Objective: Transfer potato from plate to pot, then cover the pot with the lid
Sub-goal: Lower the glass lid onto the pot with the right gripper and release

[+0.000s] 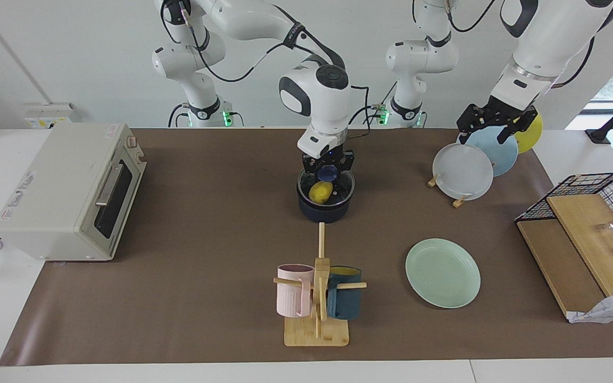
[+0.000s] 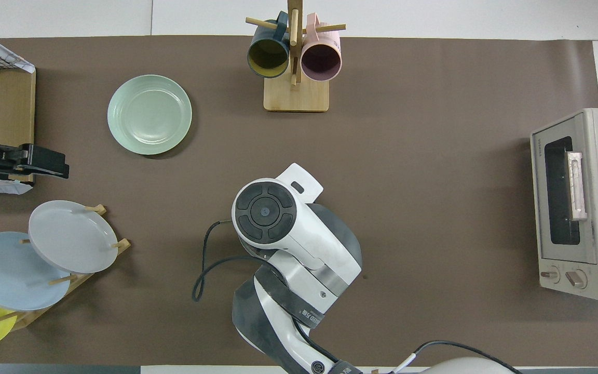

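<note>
Both arms are up: the right gripper (image 1: 328,171) is pinching the blue knob of the clear glass lid (image 1: 326,187), seating it on the dark navy pot (image 1: 323,210) mid-surface, the glossy yellow potato (image 1: 321,192) showing inside. The mint-green plate (image 1: 442,272) is sitting bare. The left gripper (image 1: 493,123), fingers spread and holding nothing, is waiting over the plate rack (image 1: 463,171).

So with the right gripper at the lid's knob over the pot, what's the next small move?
Probably open the right gripper and lift straight up: the lid looks seated on the pot, potato inside, and the plate is bare.
</note>
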`<control>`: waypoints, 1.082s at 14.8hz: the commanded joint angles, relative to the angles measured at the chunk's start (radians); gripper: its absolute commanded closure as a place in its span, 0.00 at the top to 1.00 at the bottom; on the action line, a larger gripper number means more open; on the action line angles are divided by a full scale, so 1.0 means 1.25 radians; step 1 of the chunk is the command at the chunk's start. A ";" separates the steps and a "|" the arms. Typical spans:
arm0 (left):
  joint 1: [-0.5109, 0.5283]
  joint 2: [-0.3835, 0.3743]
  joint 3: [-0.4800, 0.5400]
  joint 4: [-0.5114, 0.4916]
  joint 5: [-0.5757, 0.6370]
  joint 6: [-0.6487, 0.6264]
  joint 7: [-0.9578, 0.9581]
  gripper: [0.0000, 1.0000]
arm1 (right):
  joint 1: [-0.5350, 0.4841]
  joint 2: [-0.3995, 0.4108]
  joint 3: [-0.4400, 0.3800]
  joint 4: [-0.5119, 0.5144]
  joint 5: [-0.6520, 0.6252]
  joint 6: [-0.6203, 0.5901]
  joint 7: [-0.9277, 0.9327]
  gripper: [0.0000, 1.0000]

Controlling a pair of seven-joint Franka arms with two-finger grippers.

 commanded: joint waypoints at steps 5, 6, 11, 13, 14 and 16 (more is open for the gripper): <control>0.009 0.005 0.001 0.016 0.000 -0.019 0.005 1.00 | 0.001 -0.015 -0.001 -0.027 -0.041 0.026 0.017 0.41; 0.008 0.005 0.001 0.015 -0.001 -0.019 0.003 1.00 | 0.001 -0.016 -0.001 -0.035 -0.041 0.033 0.017 0.42; 0.013 0.001 0.001 0.004 -0.003 -0.012 0.011 1.00 | 0.001 -0.018 -0.001 -0.040 -0.039 0.041 0.018 0.86; 0.010 0.001 0.001 0.004 -0.003 -0.006 0.004 1.00 | 0.000 -0.014 -0.002 -0.026 -0.039 0.036 0.017 1.00; 0.010 0.001 0.001 0.004 -0.005 -0.006 0.003 1.00 | -0.005 -0.013 -0.002 -0.015 -0.042 0.033 0.015 1.00; 0.010 0.001 0.001 0.004 -0.003 -0.005 0.003 1.00 | -0.020 -0.015 -0.006 0.012 -0.046 0.012 0.009 1.00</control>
